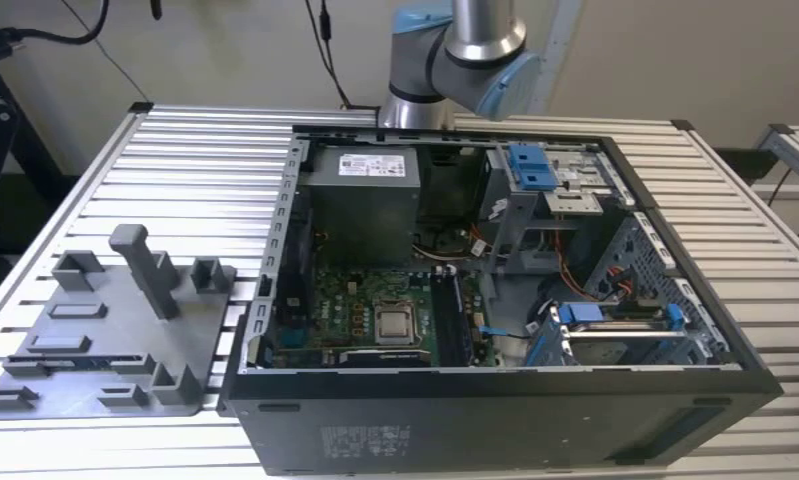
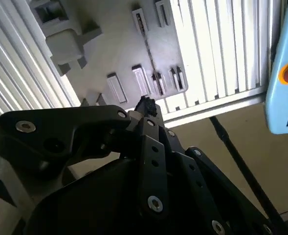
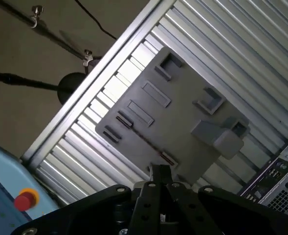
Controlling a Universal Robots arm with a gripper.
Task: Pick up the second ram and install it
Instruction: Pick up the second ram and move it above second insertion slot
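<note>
So here's how it stands. The arm (image 1: 455, 50) rises behind the far edge of the tabletop (image 1: 212, 160), an aluminium slatted one, and goes up out of the exterior view. The pincer (image 3: 158, 172) hangs high above the tabletop. In both wrist views its black fingers look pressed together at the tips, with nothing between them that I can make out.

The second ram (image 3: 144, 140) isn't picked up yet. It sits on edge in the grey holder plate (image 1: 122, 342) as a thin dark strip running between small upright posts, close to one long edge of the plate. The plate lies flat near the tabletop's near corner on the exterior view's left, and the ram is along the side of the plate closest to that corner. In the first wrist view the pincer's tips point down just off the end of the strip, well above it and not touching.

The plate also carries a tall chunky post (image 1: 146, 268) near its middle and a few square sockets around it.

The open computer case (image 1: 506, 420) takes up the middle of the tabletop and reaches to the near edge, just beside the plate. Inside you can see the green motherboard (image 1: 346, 310) with the processor (image 1: 396, 325) bare, the grey power supply (image 1: 362, 200) toward the far edge, and blue drive brackets (image 1: 533, 165).

Off the tabletop's edge there's a pale blue control box (image 2: 284, 73) with a red button (image 3: 25, 199), and a dark stand base (image 3: 71, 87) on the floor.
</note>
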